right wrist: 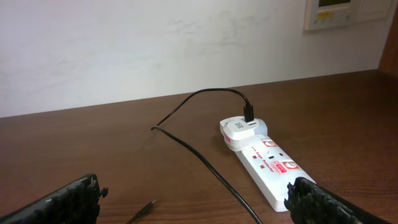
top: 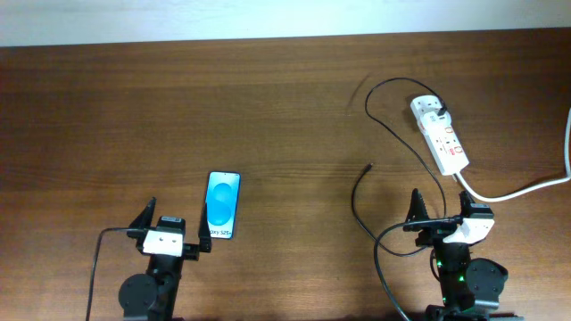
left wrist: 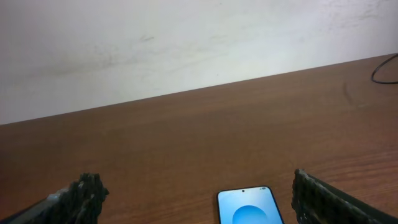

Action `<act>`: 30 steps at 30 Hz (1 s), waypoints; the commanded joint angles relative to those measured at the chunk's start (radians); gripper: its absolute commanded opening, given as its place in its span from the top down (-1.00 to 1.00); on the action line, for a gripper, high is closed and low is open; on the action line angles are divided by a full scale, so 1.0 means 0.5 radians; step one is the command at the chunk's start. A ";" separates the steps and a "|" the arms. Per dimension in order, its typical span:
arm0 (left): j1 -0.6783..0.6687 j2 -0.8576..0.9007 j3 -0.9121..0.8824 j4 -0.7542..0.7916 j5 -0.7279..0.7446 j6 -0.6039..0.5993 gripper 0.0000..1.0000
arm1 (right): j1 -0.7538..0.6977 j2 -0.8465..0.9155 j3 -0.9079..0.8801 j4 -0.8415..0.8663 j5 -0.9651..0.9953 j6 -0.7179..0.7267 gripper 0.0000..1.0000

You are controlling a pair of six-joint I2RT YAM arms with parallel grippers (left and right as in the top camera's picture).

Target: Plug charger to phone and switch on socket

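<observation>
Thin black charger cable (right wrist: 211,171): light, limp. Plug end sits in white power strip with red switches (top: 439,134). Loose connector tip (top: 370,166) lies mid-right on brown wooden table (top: 285,107); best pinched on rigid part just behind tip.
Blue-screen black-edged smartphone (top: 223,205) lies flat just beside left gripper (top: 176,216); smooth, may slide under push.
Left gripper and right gripper (top: 439,205): jaws apart, empty.

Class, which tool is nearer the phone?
Left. The left tool is right beside the phone's near end; the right tool is far off to its right, near the socket.
</observation>
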 commanded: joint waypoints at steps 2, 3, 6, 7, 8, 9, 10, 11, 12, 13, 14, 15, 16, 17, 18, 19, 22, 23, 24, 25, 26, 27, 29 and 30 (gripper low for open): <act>-0.003 -0.011 -0.006 -0.010 -0.016 -0.024 -0.98 | 0.011 -0.017 -0.011 -0.014 0.009 -0.007 -0.96; -0.003 -0.011 -0.006 -0.010 -0.015 -0.024 -0.98 | 0.011 -0.017 -0.011 -0.014 0.009 -0.007 -0.96; -0.003 -0.011 -0.006 -0.009 -0.016 -0.024 -0.98 | 0.011 -0.017 -0.011 -0.014 0.009 -0.007 -0.96; -0.003 -0.011 -0.006 -0.009 -0.014 -0.025 -0.98 | 0.011 -0.017 -0.011 -0.014 0.009 -0.007 -0.96; -0.003 -0.011 -0.006 -0.011 -0.014 -0.025 -0.99 | 0.011 -0.017 -0.011 -0.014 0.009 -0.007 -0.96; -0.003 -0.011 -0.005 -0.007 -0.014 -0.025 -0.98 | 0.011 -0.017 -0.011 -0.014 0.009 -0.007 -0.96; -0.003 -0.011 -0.003 -0.005 -0.005 -0.025 -0.98 | 0.011 -0.017 -0.011 -0.014 0.009 -0.007 -0.97; -0.003 -0.011 0.006 -0.022 -0.001 -0.025 -0.98 | 0.011 -0.017 -0.011 -0.014 0.009 -0.007 -0.96; -0.003 -0.011 0.023 -0.054 0.001 -0.026 -0.98 | 0.011 -0.017 -0.011 -0.014 0.009 -0.007 -0.97; -0.003 -0.011 0.052 -0.102 0.001 -0.026 -0.98 | 0.011 -0.017 -0.011 -0.014 0.009 -0.007 -0.97; -0.003 -0.011 0.095 -0.166 0.000 -0.025 -0.98 | 0.011 -0.017 -0.011 -0.014 0.009 -0.007 -0.96; -0.003 -0.011 0.166 -0.255 -0.001 -0.025 -0.98 | 0.011 -0.017 -0.011 -0.014 0.009 -0.007 -0.96; -0.003 -0.009 0.233 -0.329 -0.001 -0.024 -0.98 | 0.011 -0.017 -0.011 -0.014 0.009 -0.007 -0.96; -0.003 -0.005 0.333 -0.452 -0.002 -0.025 -0.98 | 0.011 -0.017 -0.011 -0.014 0.009 -0.007 -0.96; -0.003 0.005 0.417 -0.551 -0.002 -0.025 -0.98 | 0.011 -0.017 -0.011 -0.014 0.009 -0.007 -0.96; -0.003 0.025 0.509 -0.643 -0.001 -0.025 -0.98 | 0.011 -0.017 -0.011 -0.014 0.009 -0.007 -0.96; -0.003 0.092 0.751 -0.755 -0.001 -0.025 -0.98 | 0.011 -0.017 -0.011 -0.014 0.009 -0.007 -0.97; -0.003 0.105 0.797 -0.754 -0.001 -0.026 -0.98 | 0.011 -0.017 -0.011 -0.014 0.009 -0.007 -0.97; -0.003 0.118 0.853 -0.754 -0.001 -0.026 -0.98 | 0.011 -0.017 -0.011 -0.014 0.009 -0.007 -0.96; -0.003 0.142 0.923 -0.755 -0.001 -0.026 -0.98 | 0.011 -0.017 -0.011 -0.014 0.009 -0.007 -0.96; -0.003 0.180 0.990 -0.755 -0.001 -0.026 -0.98 | 0.011 -0.017 -0.011 -0.014 0.009 -0.007 -0.96; -0.003 0.206 1.025 -0.756 -0.001 -0.026 -0.98 | 0.011 -0.017 -0.011 -0.014 0.010 -0.007 -0.96; -0.003 0.343 1.170 -0.777 0.001 -0.089 -0.98 | 0.011 -0.017 -0.011 -0.014 0.009 -0.007 -0.97; -0.003 0.431 1.244 -0.784 0.007 -0.111 -0.99 | 0.011 -0.017 -0.011 -0.014 0.009 -0.007 -0.97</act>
